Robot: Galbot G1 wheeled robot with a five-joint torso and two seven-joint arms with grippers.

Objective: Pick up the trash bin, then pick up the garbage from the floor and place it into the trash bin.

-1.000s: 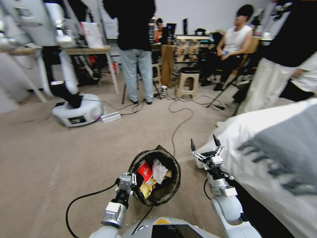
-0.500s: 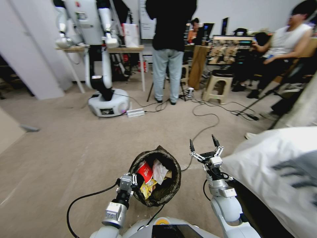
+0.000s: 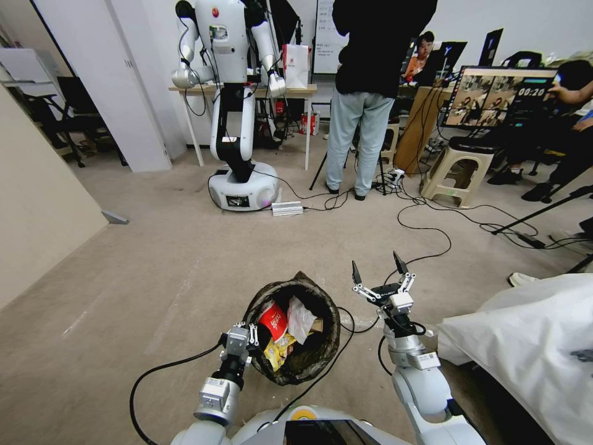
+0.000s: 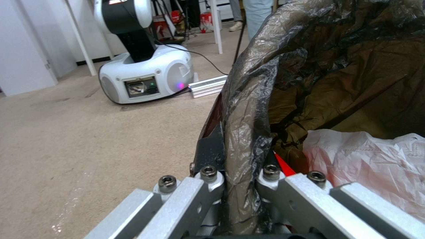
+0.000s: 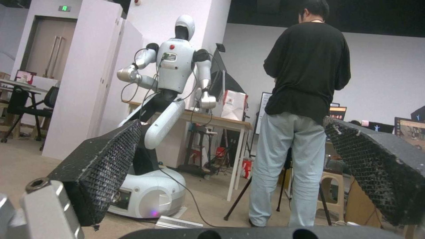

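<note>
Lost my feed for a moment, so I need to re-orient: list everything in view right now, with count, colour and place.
trash bin: one, black liner, held off the floor in front of the robot
garbage: several pieces, red-and-white, white, yellow, inside the bin
white cloth cover: one, draped to the right
other robot: one, white, standing ahead on the left
desk: one, wooden top, behind that robot
stool: one, beige, ahead on the right
cables: several, black, across the floor
standing person: one, black top, back to us
left gripper: clamped on the bin's rim
right gripper: open, raised beside the bin, holding nothing
</note>
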